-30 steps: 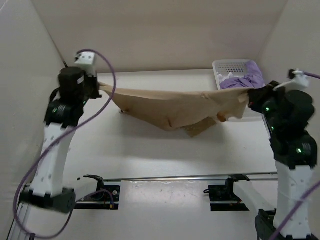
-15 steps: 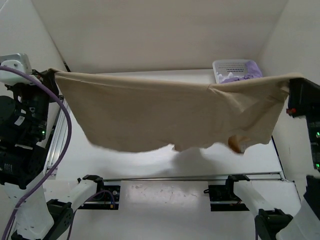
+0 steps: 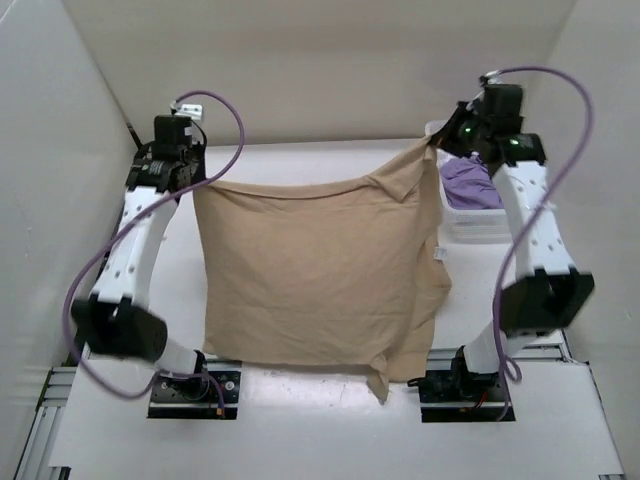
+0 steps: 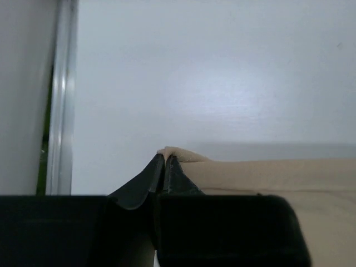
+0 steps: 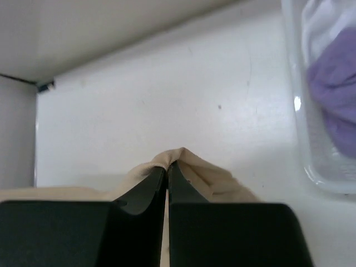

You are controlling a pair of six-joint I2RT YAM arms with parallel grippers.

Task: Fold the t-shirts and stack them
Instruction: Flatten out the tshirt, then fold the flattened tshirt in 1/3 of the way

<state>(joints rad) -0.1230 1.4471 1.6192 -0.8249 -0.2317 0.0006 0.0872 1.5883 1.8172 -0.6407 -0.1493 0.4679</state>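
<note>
Shirt (image 3: 320,280) lengthwise far-to-near, held edge far

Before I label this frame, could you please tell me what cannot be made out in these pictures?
- Top view: the table under the tan shirt, covered by the spread cloth.
- Top view: part of the basket, crossed by the right arm; its contents beyond the lavender shirt.
- Right wrist view: the basket cut off by the right edge.
- Top view: the shirt's small tag, too small to read.

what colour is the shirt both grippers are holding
Plain tan t-shirt; shows best in the top external view.
</note>
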